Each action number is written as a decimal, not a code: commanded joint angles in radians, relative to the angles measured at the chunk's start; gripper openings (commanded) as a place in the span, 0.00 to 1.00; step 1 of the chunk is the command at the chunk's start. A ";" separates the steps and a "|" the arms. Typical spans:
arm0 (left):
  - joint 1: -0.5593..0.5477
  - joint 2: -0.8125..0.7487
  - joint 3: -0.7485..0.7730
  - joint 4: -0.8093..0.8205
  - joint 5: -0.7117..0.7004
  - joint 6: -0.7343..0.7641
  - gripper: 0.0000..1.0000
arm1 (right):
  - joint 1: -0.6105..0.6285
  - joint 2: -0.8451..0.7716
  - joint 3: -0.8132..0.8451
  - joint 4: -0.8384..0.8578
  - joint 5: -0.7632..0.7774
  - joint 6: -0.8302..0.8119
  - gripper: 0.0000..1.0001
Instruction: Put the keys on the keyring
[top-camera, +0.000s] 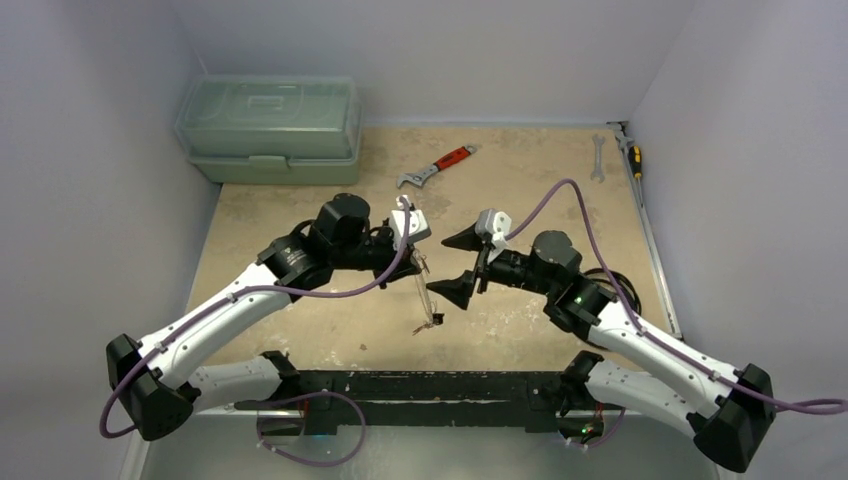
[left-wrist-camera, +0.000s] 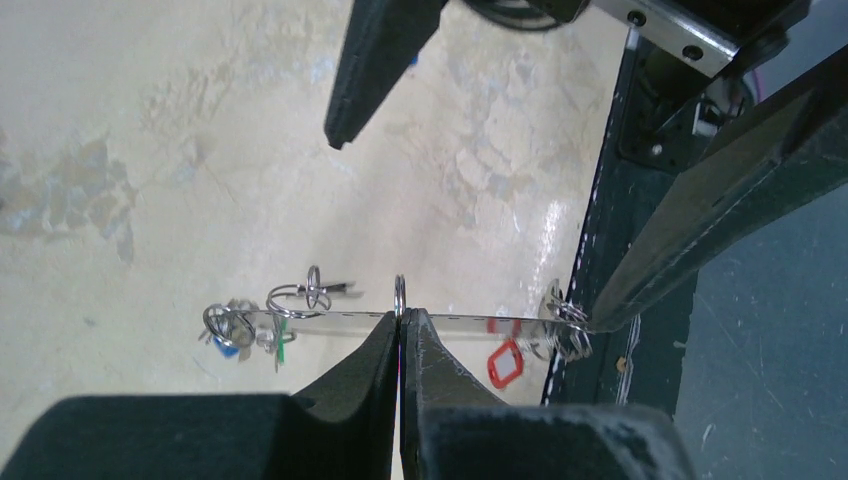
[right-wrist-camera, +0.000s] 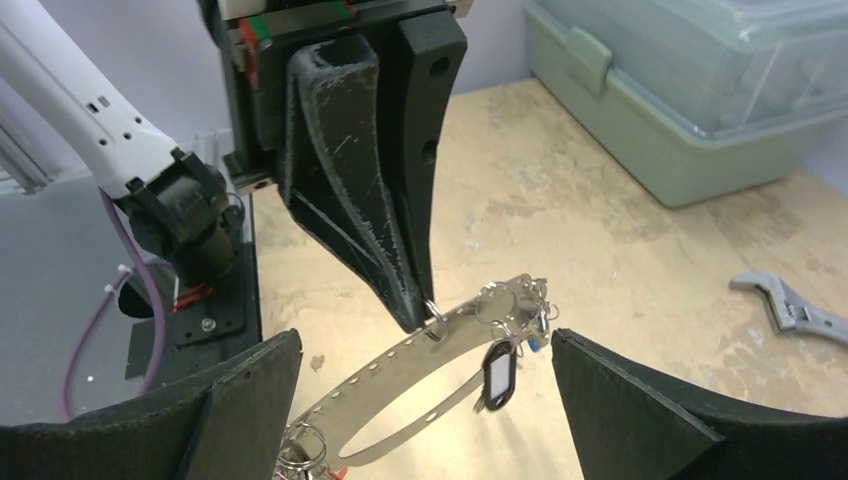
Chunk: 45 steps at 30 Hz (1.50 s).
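L gripper (left-wrist-camera: 400, 322) pinched shut on keyring (left-wrist-camera: 455, 323), which hangs from its tips over table (top-camera: 540, 200). Some keys (left-wrist-camera: 245, 328) w/ blue + green tags bunched at one end of keyring, red tag (left-wrist-camera: 505, 362) near other end, black tag (right-wrist-camera: 497, 378) dangling. R gripper (top-camera: 448, 265) wide open, empty, both fingers on same side of keyring.
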<state>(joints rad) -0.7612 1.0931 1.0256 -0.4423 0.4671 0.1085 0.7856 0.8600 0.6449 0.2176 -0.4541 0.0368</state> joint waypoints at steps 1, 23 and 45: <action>-0.027 0.002 0.105 -0.164 -0.130 0.015 0.00 | 0.004 0.046 0.070 -0.073 0.028 -0.031 0.96; -0.121 0.149 0.349 -0.616 -0.385 -0.074 0.00 | 0.004 0.133 -0.120 0.341 -0.245 0.004 0.73; -0.193 0.149 0.345 -0.592 -0.217 -0.034 0.00 | 0.010 0.280 -0.119 0.572 -0.403 0.029 0.33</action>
<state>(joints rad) -0.9459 1.2461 1.3315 -1.0634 0.2230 0.0650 0.7860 1.1244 0.4744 0.7193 -0.8036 0.0486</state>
